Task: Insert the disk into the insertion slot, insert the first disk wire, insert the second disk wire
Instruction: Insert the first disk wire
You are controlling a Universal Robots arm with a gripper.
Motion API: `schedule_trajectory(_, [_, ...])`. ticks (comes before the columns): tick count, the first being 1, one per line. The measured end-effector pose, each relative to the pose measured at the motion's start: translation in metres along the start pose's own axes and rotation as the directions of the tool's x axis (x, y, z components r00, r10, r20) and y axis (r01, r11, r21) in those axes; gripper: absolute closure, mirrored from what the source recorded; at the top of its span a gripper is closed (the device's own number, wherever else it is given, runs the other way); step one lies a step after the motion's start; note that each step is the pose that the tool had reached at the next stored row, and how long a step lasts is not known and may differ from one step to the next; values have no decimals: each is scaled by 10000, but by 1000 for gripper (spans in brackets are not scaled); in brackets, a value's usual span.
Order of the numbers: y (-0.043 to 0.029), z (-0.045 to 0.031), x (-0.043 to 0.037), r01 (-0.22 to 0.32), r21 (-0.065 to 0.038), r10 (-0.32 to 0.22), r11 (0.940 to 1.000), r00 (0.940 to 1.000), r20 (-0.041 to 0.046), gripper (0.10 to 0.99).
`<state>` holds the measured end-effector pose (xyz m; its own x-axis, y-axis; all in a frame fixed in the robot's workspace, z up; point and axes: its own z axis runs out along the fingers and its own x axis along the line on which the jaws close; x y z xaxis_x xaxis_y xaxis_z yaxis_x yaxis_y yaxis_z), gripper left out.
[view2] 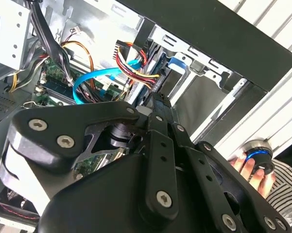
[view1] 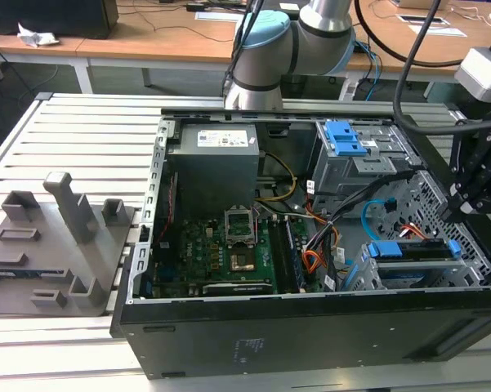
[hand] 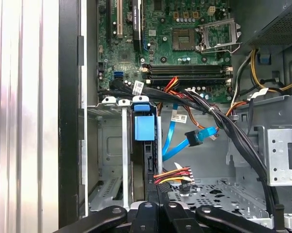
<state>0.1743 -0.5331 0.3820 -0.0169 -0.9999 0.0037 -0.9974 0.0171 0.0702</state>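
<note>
One open computer case lies on its side in the exterior view. The disk, clipped in a blue frame, sits in the slot at the case's corner toward the exterior view's right. The gripper hangs just above it.

In the second wrist view the gripper has its jaws drawn together, with nothing visible between them. Its tips are near the disk's edge; I cannot tell whether they touch it. The frame's blue handle shows beyond, and a person's hand rests outside the case.

In the first wrist view the disk stands inside the slot and appears seated. A blue cable and a bundle of red, yellow and black wires lie loose beside it, apparently not plugged into it.

The disk is likely dense, rigid and sensitive to knocks, so it is best held by the frame's sides. The cables look limp, and their stiff plug ends are the place to grip.
</note>
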Motion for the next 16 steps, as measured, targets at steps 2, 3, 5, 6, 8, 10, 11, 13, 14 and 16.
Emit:
schedule_trajectory(2, [0,-5,0,0,-1,0,10000,10000,4,980])
schedule_trajectory(3, [0,-6,0,0,0,0,10000,10000,2,980])
schedule_trajectory(5, [1,-7,0,0,0,0,10000,10000,1,980])
schedule_trajectory(6, [0,-8,0,0,0,0,10000,10000,1,980])
schedule_trajectory(8, [23,-8,0,-1,0,1,10000,10000,-3,980])
schedule_trajectory(10, [67,-3,1,1,0,-1,10000,10000,0,980])
schedule_trajectory(11, [103,0,2,1,0,-1,10000,10000,0,980])
schedule_trajectory(13, [151,4,3,0,0,0,10000,10000,1,980])
schedule_trajectory(14, [202,7,4,0,0,0,10000,10000,1,980])
schedule_trajectory(16, [333,20,6,0,0,0,10000,10000,0,980])
